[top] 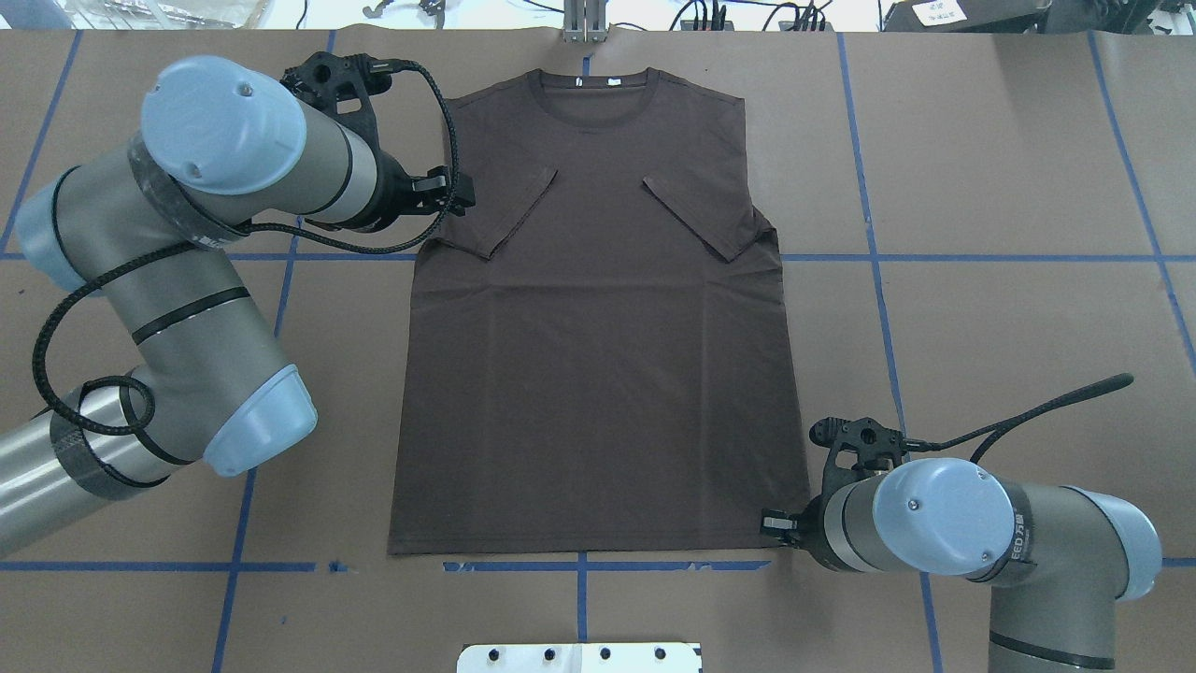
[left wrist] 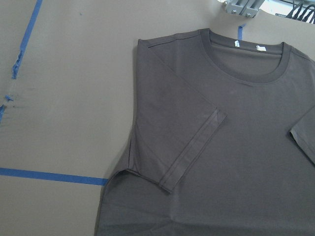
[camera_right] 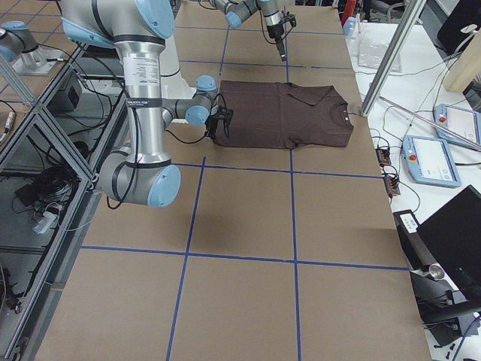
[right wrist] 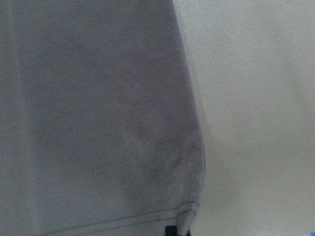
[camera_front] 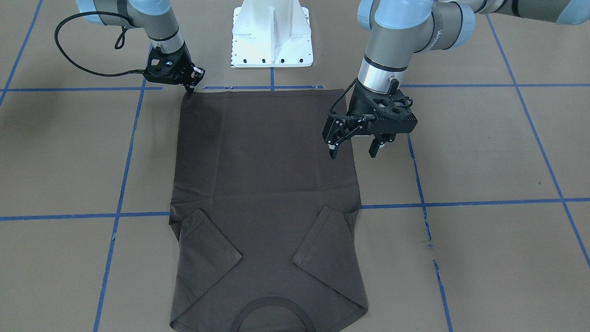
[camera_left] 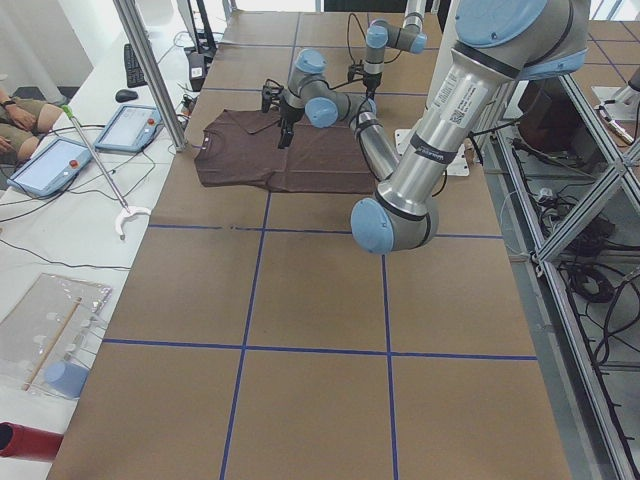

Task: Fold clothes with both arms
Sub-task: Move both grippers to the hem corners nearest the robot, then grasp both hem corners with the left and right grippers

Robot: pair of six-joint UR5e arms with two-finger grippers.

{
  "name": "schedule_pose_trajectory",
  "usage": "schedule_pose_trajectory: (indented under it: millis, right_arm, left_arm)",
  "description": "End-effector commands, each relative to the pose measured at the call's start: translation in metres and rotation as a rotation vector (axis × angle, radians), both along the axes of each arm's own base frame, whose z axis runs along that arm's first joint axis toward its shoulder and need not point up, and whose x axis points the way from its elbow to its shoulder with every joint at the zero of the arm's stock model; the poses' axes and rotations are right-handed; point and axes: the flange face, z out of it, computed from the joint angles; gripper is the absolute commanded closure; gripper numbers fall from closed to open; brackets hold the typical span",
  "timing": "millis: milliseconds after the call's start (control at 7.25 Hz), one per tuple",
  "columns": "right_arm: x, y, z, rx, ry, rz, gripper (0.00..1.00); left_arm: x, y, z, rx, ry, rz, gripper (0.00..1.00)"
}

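The dark brown T-shirt [camera_front: 267,184] lies flat on the brown table, collar [camera_front: 272,304] away from the robot, both sleeves folded inward. It also shows in the overhead view [top: 598,374] and the left wrist view [left wrist: 236,147]. My left gripper [camera_front: 352,151] is open and empty, hovering above the shirt's side edge near the left sleeve [top: 495,220]. My right gripper [camera_front: 190,88] is down at the hem corner nearest the robot, fingers together on the cloth. The right wrist view shows that corner [right wrist: 189,206] close up with a dark fingertip at it.
The white pedestal [camera_front: 272,34] stands just behind the hem. Blue tape lines [camera_front: 115,214] grid the table. Operator tablets [camera_left: 50,165] and a metal pole [camera_left: 150,70] stand beyond the collar end. The right arm's black cable [camera_front: 69,50] loops beside it.
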Motion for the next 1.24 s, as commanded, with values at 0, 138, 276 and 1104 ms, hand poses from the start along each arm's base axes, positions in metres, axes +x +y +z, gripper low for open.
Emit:
schedule_pose_trajectory:
  millis: [0,138,276,1104]
  right_arm:
    - [0.01,-0.004,-0.019,0.013,-0.039,0.021,1.0]
    - [0.013,-0.006,-0.025,0.016,-0.051,0.028,1.0]
    - [0.015,-0.009,-0.025,0.018,-0.05,0.038,1.0]
    - [0.021,-0.021,-0.027,0.028,-0.053,0.057,1.0]
  left_arm:
    - [0.021,0.06,0.043,-0.096,-0.004,0.051,0.0]
    - [0.029,0.124,0.061,-0.169,0.023,0.088,0.0]
    - [0.033,0.175,0.069,-0.276,0.053,0.087,0.0]
    - [0.112,0.27,0.127,-0.469,-0.034,-0.048,0.02]
